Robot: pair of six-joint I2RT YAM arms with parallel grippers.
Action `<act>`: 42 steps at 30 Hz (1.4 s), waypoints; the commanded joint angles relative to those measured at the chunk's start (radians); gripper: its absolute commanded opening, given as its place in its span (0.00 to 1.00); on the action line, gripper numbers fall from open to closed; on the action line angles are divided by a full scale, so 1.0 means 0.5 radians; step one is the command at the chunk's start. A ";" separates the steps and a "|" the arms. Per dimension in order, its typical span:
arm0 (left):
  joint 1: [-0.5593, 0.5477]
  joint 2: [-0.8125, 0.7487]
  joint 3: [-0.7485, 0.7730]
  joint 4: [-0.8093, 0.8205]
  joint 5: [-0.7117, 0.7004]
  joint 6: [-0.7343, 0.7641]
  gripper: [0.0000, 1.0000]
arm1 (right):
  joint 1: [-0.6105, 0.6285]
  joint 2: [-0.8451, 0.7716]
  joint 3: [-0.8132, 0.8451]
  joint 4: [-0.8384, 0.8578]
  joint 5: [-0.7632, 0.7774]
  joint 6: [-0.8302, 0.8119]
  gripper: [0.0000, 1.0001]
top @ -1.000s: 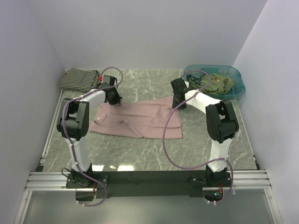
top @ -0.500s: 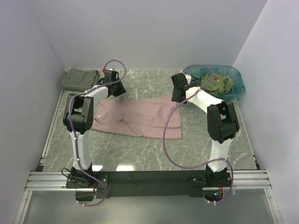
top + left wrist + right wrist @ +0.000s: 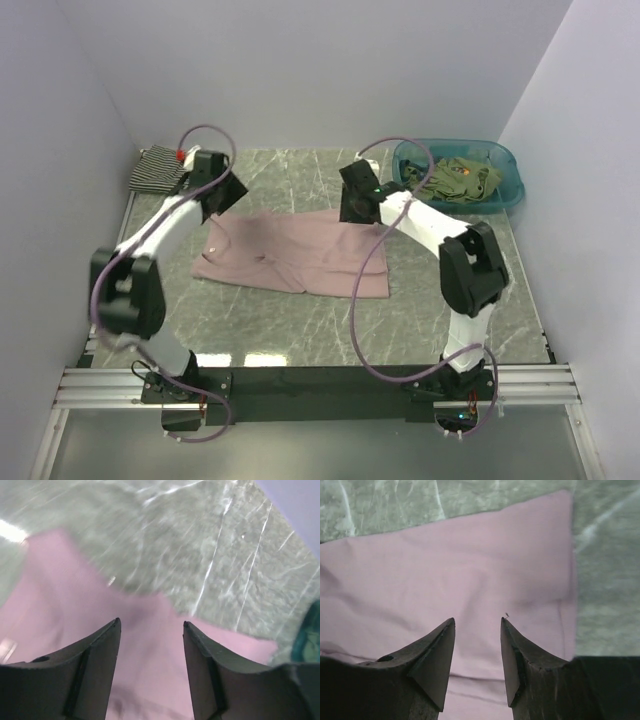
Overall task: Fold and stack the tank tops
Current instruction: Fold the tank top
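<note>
The pink tank top (image 3: 290,255) lay spread flat on the table (image 3: 300,320), between the two arms. The left gripper (image 3: 151,622) was open and empty above its far edge, though this wrist view was blurred. The right gripper (image 3: 477,620) was also open and empty over the pink cloth. The striped tank top (image 3: 152,172) lay in the far left corner, partly hidden by the left arm. The olive tank tops (image 3: 462,178) lay crumpled in the teal basin (image 3: 508,195); I could not tell how many there were.

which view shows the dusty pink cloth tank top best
Top external: the dusty pink cloth tank top lies spread out, nearly its whole outline visible. Left wrist shows only a blurred part; right wrist a sharp close-up of one end.
</note>
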 commanded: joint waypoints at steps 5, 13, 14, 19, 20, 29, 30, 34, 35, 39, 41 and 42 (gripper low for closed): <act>-0.008 -0.520 -0.719 -0.183 0.030 -0.536 0.50 | -0.050 0.452 0.577 -0.169 0.030 -0.036 0.47; -0.002 -0.496 -1.020 -0.079 0.089 -0.699 0.46 | -0.114 0.719 0.762 -0.301 0.147 -0.014 0.43; 0.004 -0.490 -1.036 -0.085 0.067 -0.721 0.46 | -0.124 0.747 0.759 -0.307 0.153 -0.002 0.43; 0.093 -0.481 -1.167 -0.146 0.030 -0.856 0.46 | -0.197 0.775 0.707 -0.331 0.171 0.007 0.42; 0.148 -0.487 -1.195 -0.140 0.042 -0.868 0.45 | -0.210 0.766 0.691 -0.319 0.174 0.004 0.42; 0.382 -0.579 -1.367 -0.229 0.104 -0.786 0.46 | -0.320 0.781 0.691 -0.350 0.181 0.007 0.43; 0.382 -0.591 -1.373 -0.241 0.098 -0.776 0.46 | -0.317 0.781 0.685 -0.344 0.178 0.004 0.43; 0.468 -0.640 -1.386 -0.321 0.092 -0.733 0.46 | -0.320 0.790 0.688 -0.338 0.144 0.013 0.43; 0.474 -0.650 -1.386 -0.327 0.098 -0.730 0.46 | -0.320 0.781 0.679 -0.328 0.144 0.016 0.43; 0.480 -0.641 -1.373 -0.303 0.119 -0.706 0.45 | -0.317 0.646 0.560 -0.184 0.055 0.025 0.45; 0.480 -0.601 -1.364 -0.303 0.156 -0.684 0.44 | -0.314 0.579 0.510 -0.120 0.033 0.019 0.45; 0.483 -0.588 -1.355 -0.303 0.165 -0.672 0.43 | -0.305 0.557 0.498 -0.107 0.009 0.019 0.45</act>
